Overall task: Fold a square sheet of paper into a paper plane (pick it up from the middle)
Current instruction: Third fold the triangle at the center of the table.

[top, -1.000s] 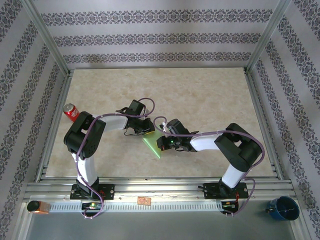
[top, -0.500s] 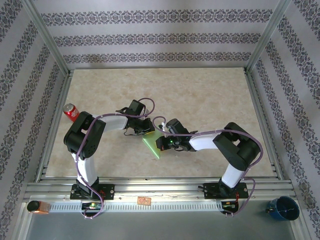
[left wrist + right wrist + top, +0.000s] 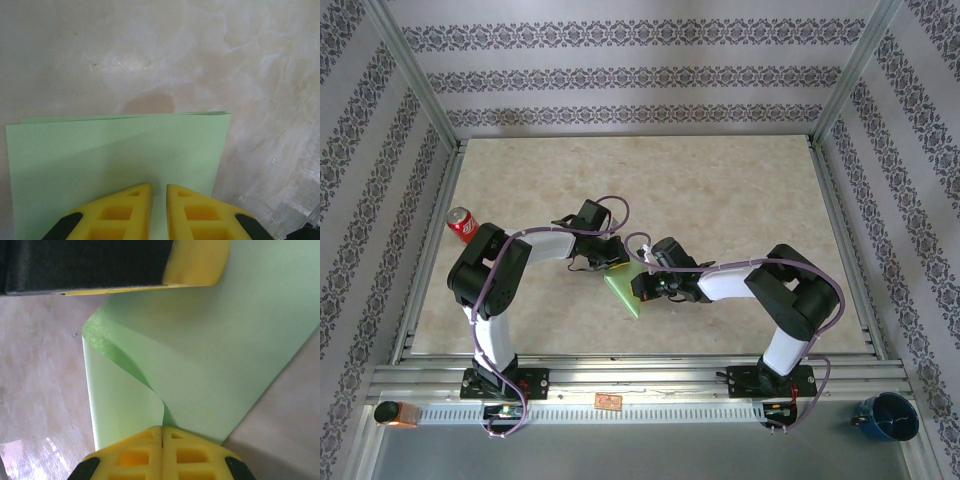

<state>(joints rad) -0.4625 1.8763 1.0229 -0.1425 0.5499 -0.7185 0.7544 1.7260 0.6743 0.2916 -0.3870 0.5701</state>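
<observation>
Overhead view, left to right. A red cylindrical soda can (image 3: 462, 224) lies tilted at the left edge of the beige marbled table top (image 3: 740, 190), close beside the left arm.

The left gripper (image 3: 612, 264) reaches in from the left and rests over the light green sheet of paper (image 3: 623, 294). The sheet lies towards the near edge of the table top, slightly left of its middle. The right gripper (image 3: 642, 287) meets the same sheet from the right, so the two grippers stand just beside each other. A dark blue cup (image 3: 888, 416) stands off the table top, beyond its near right corner.

Left wrist view. The yellow fingers (image 3: 120, 212) of the left gripper (image 3: 159, 189) stand slightly apart, with a narrow slit between them. The sheet (image 3: 115, 150) lies flat beneath them. Its far edge shows two layers, one upon the other. Whether the fingers press on the paper cannot be told.

Right wrist view. The yellow fingers (image 3: 125, 455) of the right gripper (image 3: 162, 430) are closed together and pinch a raised, curling flap of the sheet (image 3: 230, 350). The flap's fold runs up and leftwards from the fingertips. A black-and-yellow finger (image 3: 197, 262) of the left gripper crosses the top of this view, over the sheet's far part.
</observation>
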